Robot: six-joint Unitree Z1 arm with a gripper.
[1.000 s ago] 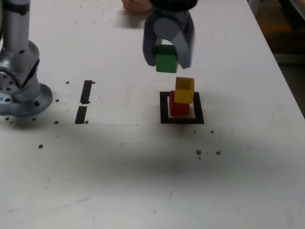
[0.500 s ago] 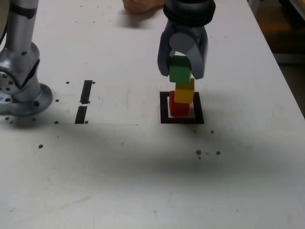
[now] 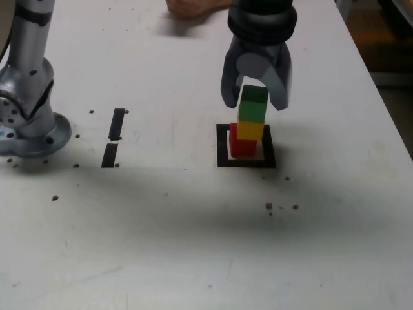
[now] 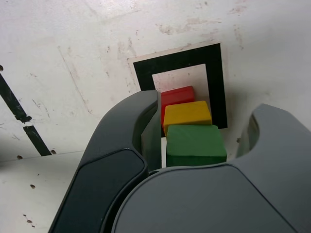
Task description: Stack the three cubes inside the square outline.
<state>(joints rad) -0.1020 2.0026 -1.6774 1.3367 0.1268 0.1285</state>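
Over the square outline (image 3: 222,152), between the two fingertips of the hand (image 3: 255,104), lies the green block (image 3: 252,111), resting as far as can be judged on the yellow block (image 3: 250,131), which sits on the red block (image 3: 242,146) inside the black frame on the desk (image 3: 161,226). The hand is spread wider than the green block: in the wrist view one finger is close beside it, perhaps touching, while a clear gap shows at the other, so it does not look gripped. Only one arm can serve here, and its hand is already around the top block, reaching down from above

As for long axes, a cube has none to speak of (every side looks much the same), so what counts is how its faces stand. The green block's side faces turn roughly toward the two fingers, and its top looks close to level. The tower points upward, though the yellow block appears set off toward the exterior view's right from the red one.

The stacking looks all but finished, in my judgement. The next move calls for a straight, even withdrawal upward, clear of both sides; a sideways drift toward the nearer finger could drag the green block off
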